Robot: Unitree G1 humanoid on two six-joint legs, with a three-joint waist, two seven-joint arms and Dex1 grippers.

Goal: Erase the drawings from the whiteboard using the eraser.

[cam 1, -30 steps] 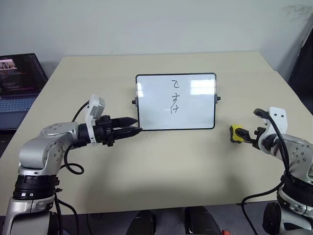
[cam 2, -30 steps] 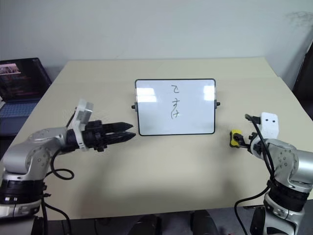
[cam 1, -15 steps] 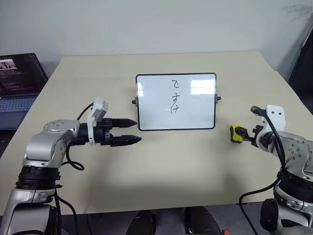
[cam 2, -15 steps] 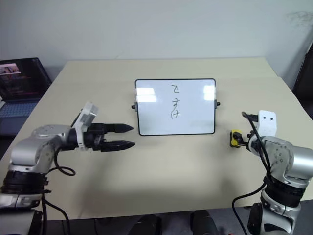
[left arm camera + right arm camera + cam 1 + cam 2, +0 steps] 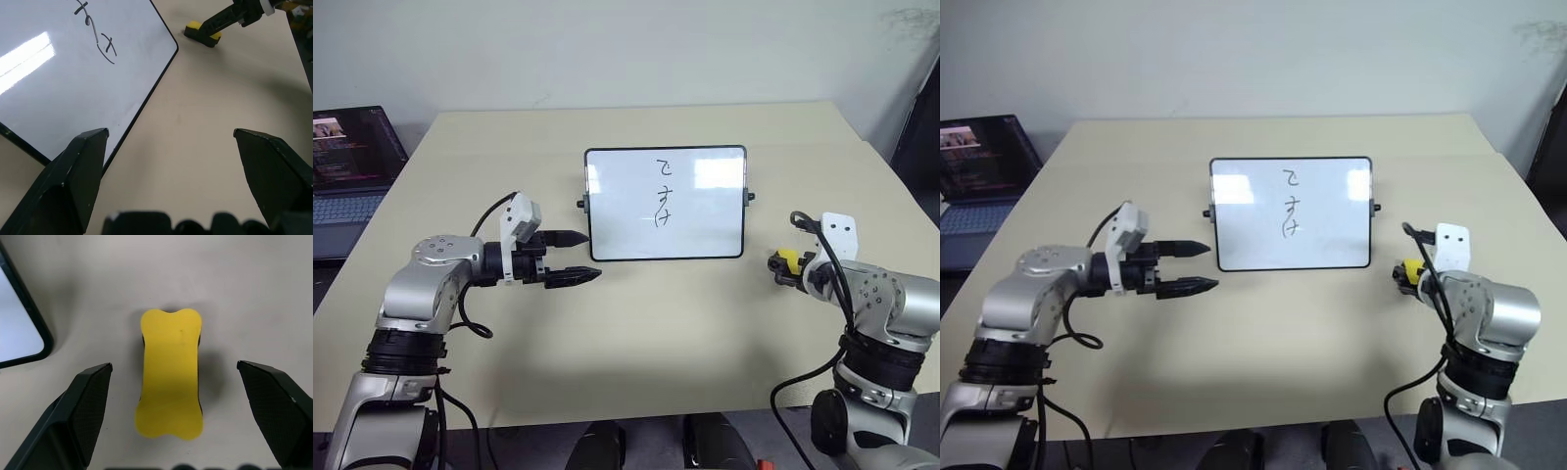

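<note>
The eraser [image 5: 171,374] lies flat on the beige table [image 5: 636,343], yellow side up, near the right lower corner of the whiteboard [image 5: 666,204] but apart from it. The right gripper [image 5: 178,418] hovers just above it with both fingers spread wide, one on each side of the block, grasping nothing. The left gripper [image 5: 576,258] is also released and empty; its two black fingers point toward the left lower corner of the board, close to the frame without touching it. Farther away, the drawings [image 5: 664,193] stand untouched in a short column in the middle of the white surface, and a laptop [image 5: 347,162] sits at the far left edge of the table.

I think the main risk is a bad descent: if the right fingers come down a little off centre, one tip may land on the yellow top and push the block away instead of enclosing it. Also the board stands tilted on its side knobs, so a hard wipe could tip or slide it if the left gripper does not steady it.

In the right wrist view, the long axis of the eraser runs along the direction of the fingers, so the jaws would close across its narrow waist.
</note>
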